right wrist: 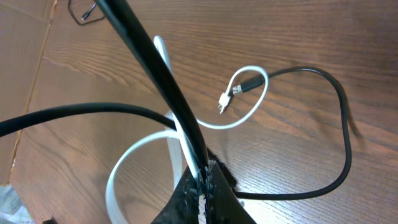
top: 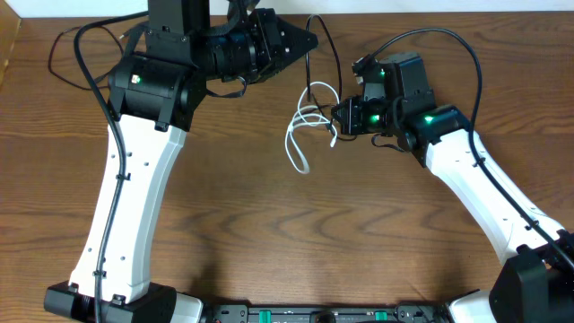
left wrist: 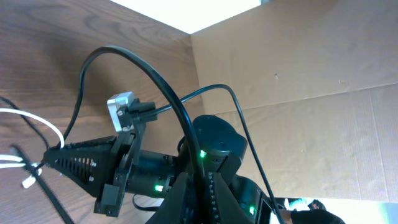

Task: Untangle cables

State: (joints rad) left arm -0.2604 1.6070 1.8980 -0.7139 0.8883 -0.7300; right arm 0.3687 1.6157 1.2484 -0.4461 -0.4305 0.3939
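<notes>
A white cable (top: 291, 135) lies in loops at the table's middle, tangled with a thin black cable (top: 330, 40). My right gripper (top: 334, 117) is at the loops' right side, shut where the white cable (right wrist: 118, 174) and a taut black cable (right wrist: 149, 56) enter its jaws (right wrist: 203, 180) together. My left gripper (top: 309, 40) is at the back, shut (left wrist: 199, 192) on a black cable (left wrist: 155, 74) that arcs up from it. Another black cable (right wrist: 336, 99) curves through a white loop, its plug beside the white plug.
A thin black cord (top: 56, 49) loops at the far left behind the left arm. Cardboard walls stand along the table's sides. Thick arm cables (top: 430, 36) arch over the right wrist.
</notes>
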